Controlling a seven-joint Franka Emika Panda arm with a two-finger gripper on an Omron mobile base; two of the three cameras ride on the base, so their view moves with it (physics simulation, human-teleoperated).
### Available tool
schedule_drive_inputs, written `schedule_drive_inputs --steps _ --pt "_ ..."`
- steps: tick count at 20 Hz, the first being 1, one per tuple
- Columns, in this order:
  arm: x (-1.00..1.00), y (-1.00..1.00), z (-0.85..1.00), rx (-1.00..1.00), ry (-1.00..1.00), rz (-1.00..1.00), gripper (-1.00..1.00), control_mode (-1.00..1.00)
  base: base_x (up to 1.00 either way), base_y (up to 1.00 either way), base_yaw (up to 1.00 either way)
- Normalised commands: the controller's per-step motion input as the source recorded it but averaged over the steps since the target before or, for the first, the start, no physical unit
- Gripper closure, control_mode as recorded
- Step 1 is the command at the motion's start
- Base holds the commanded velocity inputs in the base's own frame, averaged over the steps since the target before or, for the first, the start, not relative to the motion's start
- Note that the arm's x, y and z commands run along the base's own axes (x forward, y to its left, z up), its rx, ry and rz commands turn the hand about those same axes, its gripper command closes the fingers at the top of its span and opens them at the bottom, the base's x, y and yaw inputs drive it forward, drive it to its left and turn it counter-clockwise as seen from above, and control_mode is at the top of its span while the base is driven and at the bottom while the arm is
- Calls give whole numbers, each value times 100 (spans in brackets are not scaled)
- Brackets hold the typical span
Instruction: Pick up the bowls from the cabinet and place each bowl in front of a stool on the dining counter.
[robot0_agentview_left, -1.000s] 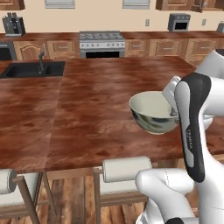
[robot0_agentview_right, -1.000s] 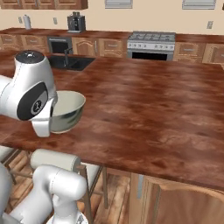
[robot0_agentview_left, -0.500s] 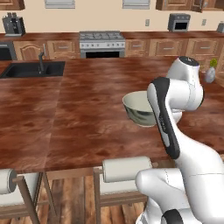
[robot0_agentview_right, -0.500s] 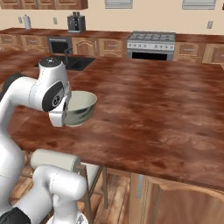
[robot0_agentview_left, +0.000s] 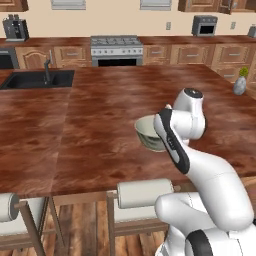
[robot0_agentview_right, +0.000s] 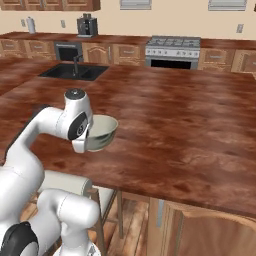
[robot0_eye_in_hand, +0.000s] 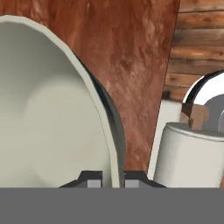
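Observation:
My gripper (robot0_eye_in_hand: 113, 177) is shut on the rim of the dark green-grey bowl (robot0_agentview_left: 147, 134), one finger inside its pale hollow and one against the dark outer wall. The bowl (robot0_agentview_right: 102, 131) hangs upright just above the dining counter (robot0_agentview_left: 100, 115), close to its near edge. A stool (robot0_agentview_left: 145, 194) with a white roll backrest stands below that edge, just in front of the bowl. In the hand view the bowl (robot0_eye_in_hand: 48, 122) is at the left, the counter (robot0_eye_in_hand: 131, 52) behind it and the stool's backrest (robot0_eye_in_hand: 188, 153) at the lower right. The cabinet is out of view.
A dark sink (robot0_agentview_left: 37, 80) with a tap is set in the counter's far left. A small vase with a plant (robot0_agentview_left: 240, 82) stands at its right edge. Another stool (robot0_agentview_left: 7, 207) is at the lower left. A stove (robot0_agentview_left: 115, 47) and low drawer units line the back wall.
The arm has reached forward with the bowl, carrying it away from the base and a little lower over the counter. The grip has not changed.

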Motion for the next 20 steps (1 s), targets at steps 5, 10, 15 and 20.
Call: schedule_drive_inputs --steps 5,10,15,20 --pt "36 8 -61 0 0 0 100 -100 0 0 0" --pt "25 25 -39 0 0 0 100 -100 0 0 0" --pt "30 29 -34 0 0 0 100 -100 0 0 0" --pt "29 13 -25 0 3 0 100 -100 0 0 0"
